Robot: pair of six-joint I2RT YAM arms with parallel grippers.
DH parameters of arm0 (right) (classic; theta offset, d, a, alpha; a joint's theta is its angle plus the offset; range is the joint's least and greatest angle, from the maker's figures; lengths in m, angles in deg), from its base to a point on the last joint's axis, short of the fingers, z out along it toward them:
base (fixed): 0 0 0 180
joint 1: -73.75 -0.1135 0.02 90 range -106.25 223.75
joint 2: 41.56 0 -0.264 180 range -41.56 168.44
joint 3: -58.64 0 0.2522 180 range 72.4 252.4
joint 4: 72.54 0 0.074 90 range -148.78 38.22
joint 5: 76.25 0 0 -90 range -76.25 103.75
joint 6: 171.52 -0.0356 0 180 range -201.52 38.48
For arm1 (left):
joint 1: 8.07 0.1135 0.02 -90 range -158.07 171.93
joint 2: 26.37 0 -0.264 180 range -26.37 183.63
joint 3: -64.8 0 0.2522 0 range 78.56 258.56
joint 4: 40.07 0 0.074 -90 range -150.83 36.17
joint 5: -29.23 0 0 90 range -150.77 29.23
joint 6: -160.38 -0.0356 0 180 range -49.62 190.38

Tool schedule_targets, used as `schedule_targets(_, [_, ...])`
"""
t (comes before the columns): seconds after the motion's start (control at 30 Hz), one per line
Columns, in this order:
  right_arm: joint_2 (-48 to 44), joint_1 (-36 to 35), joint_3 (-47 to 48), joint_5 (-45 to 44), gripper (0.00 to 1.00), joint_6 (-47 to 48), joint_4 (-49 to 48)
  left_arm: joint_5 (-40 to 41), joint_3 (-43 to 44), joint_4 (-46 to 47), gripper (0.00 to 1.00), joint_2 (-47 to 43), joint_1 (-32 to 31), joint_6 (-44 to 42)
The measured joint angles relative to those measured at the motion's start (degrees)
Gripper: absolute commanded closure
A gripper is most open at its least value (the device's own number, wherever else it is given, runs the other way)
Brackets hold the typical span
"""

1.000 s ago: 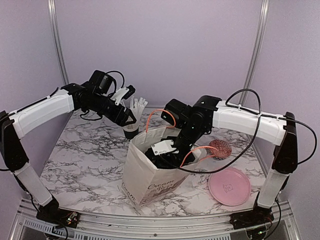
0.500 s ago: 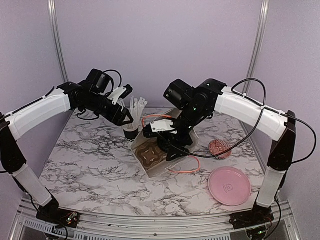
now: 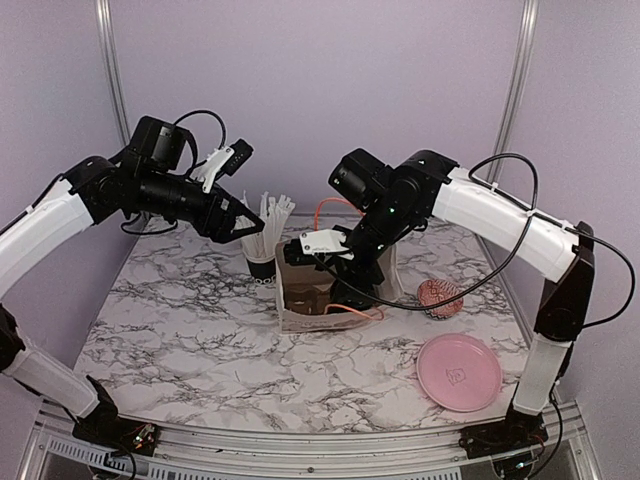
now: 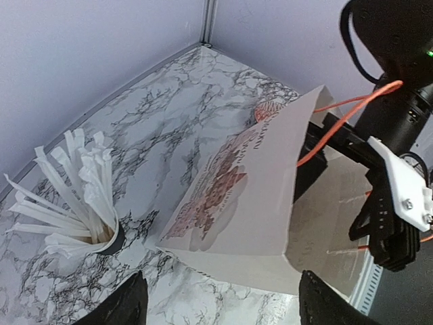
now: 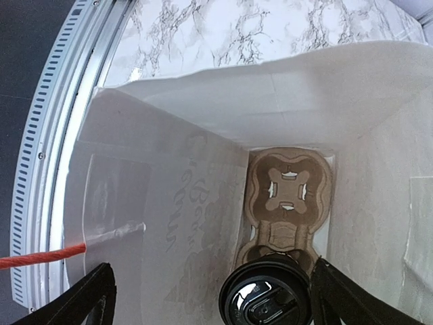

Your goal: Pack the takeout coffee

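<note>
The right pincer point(image 5: 213, 267) reaches down into a white paper bag point(image 5: 284, 88). Its two fingers are spread wide at the bottom corners of the wrist view, released and gripping nothing. Between them, at the bottom centre of that frame, sits the coffee cup point(image 5: 266, 302) with its black lid on. It is close to the finger on the right of the frame and well apart from the one on the left; whether the nearer finger touches it I cannot tell. The cup stands in the near pocket of a brown cardboard tray point(image 5: 287, 193) that lies flat on the floor of the bag. The bag's orange cord handle crosses the lower left of the same view.

In the overhead view the bag stands at the middle of the marble counter point(image 3: 170, 330), with the right arm bent down into its mouth.

The left pincer point(image 4: 222, 276) hangs above the counter in the upper left of the overhead view, fingers apart and holding nothing. In its wrist view the bag's printed side is just ahead. To the left stands a black cup stuffed with white straws point(image 4: 74, 196), just beside the bag.

A pink plate point(image 3: 458, 372) lies at the lower right of the overhead view.
</note>
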Motion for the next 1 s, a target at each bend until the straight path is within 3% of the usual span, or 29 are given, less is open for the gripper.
schedule_targets(0.17, [0.0, 0.09, 0.0, 0.0, 0.04, 0.0, -0.02, 3.04, 0.68, 0.11, 0.26, 1.66, -6.03, 0.11])
schedule_targets(0.4, [0.0, 0.22, 0.02, -0.7, 0.05, 0.0, -0.31, 7.65, 5.92, 0.24, 0.36, 11.52, -6.99, -1.18])
schedule_targets(0.57, [0.0, 0.31, 0.02, -1.4, 0.05, 0.02, -0.68, 6.84, 9.16, 0.37, 0.61, 15.23, -6.97, -2.32])
schedule_targets(0.7, [-0.02, 0.44, 0.02, -1.62, 0.05, 0.07, -0.7, 5.64, 11.41, 0.35, 0.71, 17.09, -7.19, -3.02])
schedule_targets(0.93, [-1.38, 0.46, 0.74, -1.55, 0.06, 1.42, 0.02, 4.04, 12.5, 0.5, 1.0, 18.8, -7.65, -4.11])
schedule_targets(1.0, [-2.23, 0.5, 2.1, -1.2, 0.05, 2.54, 1.07, 3.61, 12.5, 0.46, 1.0, 18.8, -7.69, -4.48])
